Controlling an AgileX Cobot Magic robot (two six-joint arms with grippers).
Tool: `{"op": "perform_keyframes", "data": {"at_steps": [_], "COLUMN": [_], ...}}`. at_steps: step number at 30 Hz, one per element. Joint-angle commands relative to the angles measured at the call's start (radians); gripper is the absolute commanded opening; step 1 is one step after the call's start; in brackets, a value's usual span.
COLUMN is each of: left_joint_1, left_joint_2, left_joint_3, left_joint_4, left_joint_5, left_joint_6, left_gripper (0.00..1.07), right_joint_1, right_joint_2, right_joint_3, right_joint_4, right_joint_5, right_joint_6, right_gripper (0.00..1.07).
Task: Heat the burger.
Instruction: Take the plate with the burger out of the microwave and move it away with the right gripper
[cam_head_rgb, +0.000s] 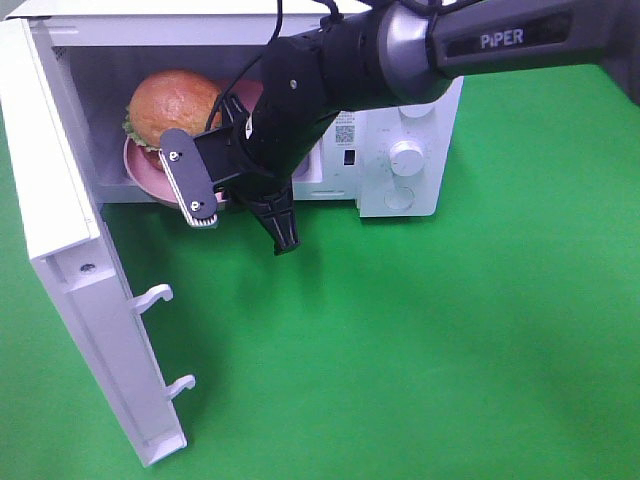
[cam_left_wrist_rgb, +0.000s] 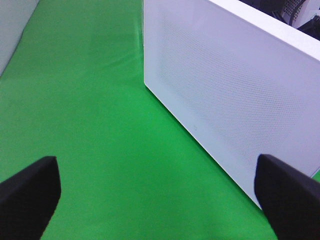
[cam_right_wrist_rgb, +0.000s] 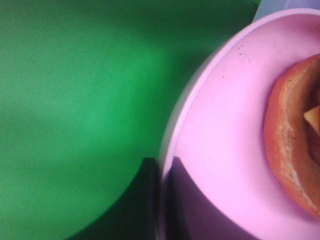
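Burger (cam_head_rgb: 172, 102) on pink plate (cam_head_rgb: 150, 178), partly inside open microwave (cam_head_rgb: 400, 150).
Right claw (cam_head_rgb: 222, 200) pinched shut on plate rim; left claw (cam_left_wrist_rgb: 155, 200) wide, empty. Door (cam_head_rgb: 90, 300) unclosed, heating unstarted.

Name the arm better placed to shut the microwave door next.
Left. Its open gripper faces the door's outer panel. The right gripper is shut on the pink plate under the burger at the microwave's mouth.
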Motion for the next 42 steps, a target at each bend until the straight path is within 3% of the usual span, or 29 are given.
{"op": "perform_keyframes", "data": {"at_steps": [1, 15, 26, 30, 42], "left_joint_1": [0.0, 0.0, 0.0, 0.0, 0.0], "left_joint_2": [-0.017, -0.017, -0.017, -0.017, -0.017], "left_joint_3": [0.002, 0.002, 0.002, 0.002, 0.002], "left_joint_4": [-0.001, -0.001, -0.002, -0.001, -0.001], "left_joint_5": [-0.003, -0.003, -0.003, -0.003, -0.002], "left_joint_6": [-0.001, -0.001, -0.001, -0.001, -0.001], "left_gripper": [0.98, 0.98, 0.98, 0.98, 0.98], "right_joint_1": [0.001, 0.013, 0.033, 0.036, 0.036], "right_joint_2": [-0.058, -0.151, -0.217, -0.26, -0.376], "right_joint_3": [0.033, 0.179, 0.257, 0.318, 0.438], "right_joint_4": [-0.01, 0.014, 0.159, 0.271, 0.365], "right_joint_5": [-0.096, -0.135, -0.128, -0.113, -0.104], "right_joint_6": [-0.034, -0.036, -0.066, -0.168, -0.239], "right_gripper": [0.0, 0.0, 0.0, 0.0, 0.0]}}
